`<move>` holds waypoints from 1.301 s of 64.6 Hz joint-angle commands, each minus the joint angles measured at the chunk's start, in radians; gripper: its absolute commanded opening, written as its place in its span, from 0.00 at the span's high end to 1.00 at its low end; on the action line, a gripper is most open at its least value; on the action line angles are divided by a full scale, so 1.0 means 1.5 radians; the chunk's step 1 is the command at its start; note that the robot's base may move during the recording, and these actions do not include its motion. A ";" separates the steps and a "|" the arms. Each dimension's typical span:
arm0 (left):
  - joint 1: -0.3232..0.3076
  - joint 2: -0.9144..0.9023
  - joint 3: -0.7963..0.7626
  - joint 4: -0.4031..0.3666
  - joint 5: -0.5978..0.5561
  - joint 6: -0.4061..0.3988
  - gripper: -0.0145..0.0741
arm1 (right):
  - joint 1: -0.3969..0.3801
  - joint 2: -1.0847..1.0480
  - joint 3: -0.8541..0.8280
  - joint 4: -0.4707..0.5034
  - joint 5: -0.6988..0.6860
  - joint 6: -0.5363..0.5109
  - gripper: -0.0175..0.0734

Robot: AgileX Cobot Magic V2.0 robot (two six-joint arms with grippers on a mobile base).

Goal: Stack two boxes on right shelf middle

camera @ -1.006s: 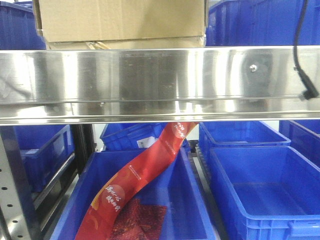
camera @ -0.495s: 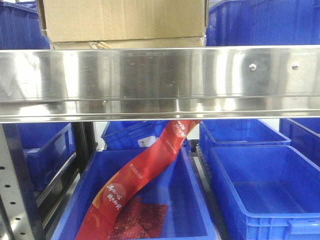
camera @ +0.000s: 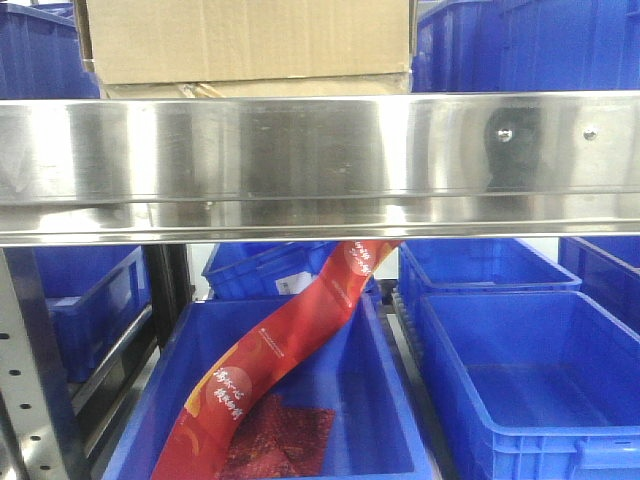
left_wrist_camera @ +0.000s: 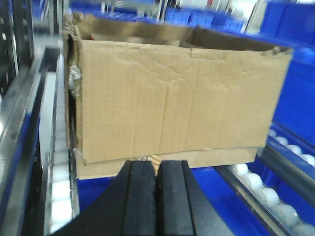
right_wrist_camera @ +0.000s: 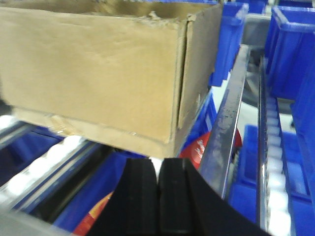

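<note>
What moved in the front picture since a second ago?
The black cable that hung at the right a second ago has gone out of view, uncovering a second rivet on the shelf. The view shifted slightly. The stacked boxes and red banner stayed put.

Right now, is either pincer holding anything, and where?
Nothing held. Left pincer and right pincer are both shut on nothing, short of the stacked brown cardboard boxes.
</note>
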 commanded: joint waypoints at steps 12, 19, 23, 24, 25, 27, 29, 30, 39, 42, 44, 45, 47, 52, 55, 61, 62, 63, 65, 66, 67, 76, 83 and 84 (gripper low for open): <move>-0.005 -0.168 0.085 0.008 -0.015 0.000 0.96 | -0.004 -0.165 0.049 -0.007 -0.002 0.001 0.98; -0.005 -0.211 0.084 0.008 -0.022 0.000 0.96 | -0.004 -0.205 0.049 -0.007 -0.001 0.001 0.98; -0.005 -0.231 0.084 0.008 -0.030 0.000 0.96 | -0.004 -0.221 0.049 -0.007 -0.001 0.001 0.98; -0.005 -0.234 0.084 0.008 -0.030 0.000 0.96 | -0.004 -0.224 0.049 -0.007 -0.003 0.001 0.98; -0.005 -0.239 0.084 0.008 -0.030 0.000 0.96 | -0.004 -0.225 0.049 -0.007 -0.004 0.001 0.98; -0.005 -0.244 0.084 0.008 -0.030 0.000 0.96 | -0.004 -0.229 0.049 -0.007 -0.005 0.001 0.98; -0.005 -0.249 0.084 0.008 -0.030 0.000 0.96 | -0.004 -0.233 0.049 -0.007 -0.007 0.001 0.98; -0.005 -0.251 0.084 0.008 -0.030 0.000 0.96 | -0.004 -0.235 0.049 -0.007 -0.007 0.001 0.98; -0.005 -0.255 0.084 0.008 -0.030 0.000 0.96 | -0.004 -0.236 0.049 -0.007 -0.008 0.001 0.98; -0.005 -0.255 0.084 0.008 -0.030 0.000 0.96 | -0.004 -0.236 0.049 -0.007 -0.010 0.001 0.98; -0.005 -0.255 0.084 0.008 -0.030 0.000 0.96 | -0.004 -0.236 0.049 -0.007 -0.010 0.001 0.98; -0.005 -0.255 0.084 0.008 -0.030 0.000 0.96 | -0.004 -0.236 0.049 -0.007 -0.010 0.001 0.98; -0.005 -0.255 0.084 0.008 -0.030 0.000 0.96 | -0.004 -0.236 0.049 -0.007 -0.010 0.001 0.98; -0.005 -0.255 0.084 0.008 -0.030 0.000 0.96 | -0.004 -0.236 0.049 -0.007 -0.005 0.001 0.98; -0.005 -0.255 0.084 0.008 -0.030 0.000 0.96 | -0.004 -0.239 0.049 -0.007 0.012 0.001 0.98; -0.005 -0.255 0.084 0.008 -0.030 0.000 0.96 | -0.005 -0.275 0.061 0.006 0.089 0.000 0.98; -0.005 -0.255 0.084 0.008 -0.030 0.000 0.96 | -0.005 -0.281 0.064 0.008 0.101 0.000 0.98; -0.005 -0.255 0.084 0.008 -0.030 0.000 0.96 | -0.005 -0.287 0.068 0.009 0.111 0.000 0.98; -0.005 -0.255 0.084 0.008 -0.030 0.000 0.96 | -0.007 -0.304 0.080 0.009 0.128 0.000 0.98; -0.005 -0.255 0.084 0.008 -0.030 0.000 0.96 | -0.009 -0.315 0.090 0.009 0.131 -0.003 0.98; -0.005 -0.255 0.084 0.008 -0.030 0.000 0.96 | -0.012 -0.322 0.097 0.009 0.131 -0.006 0.98; -0.005 -0.255 0.084 0.008 -0.030 0.000 0.96 | -0.081 -0.396 0.197 0.066 0.100 -0.114 0.98; -0.005 -0.255 0.084 0.008 -0.030 0.000 0.96 | -0.158 -0.438 0.282 0.204 -0.004 -0.256 0.98; -0.005 -0.255 0.084 0.008 -0.030 0.000 0.96 | -0.170 -0.446 0.297 0.222 -0.026 -0.274 0.98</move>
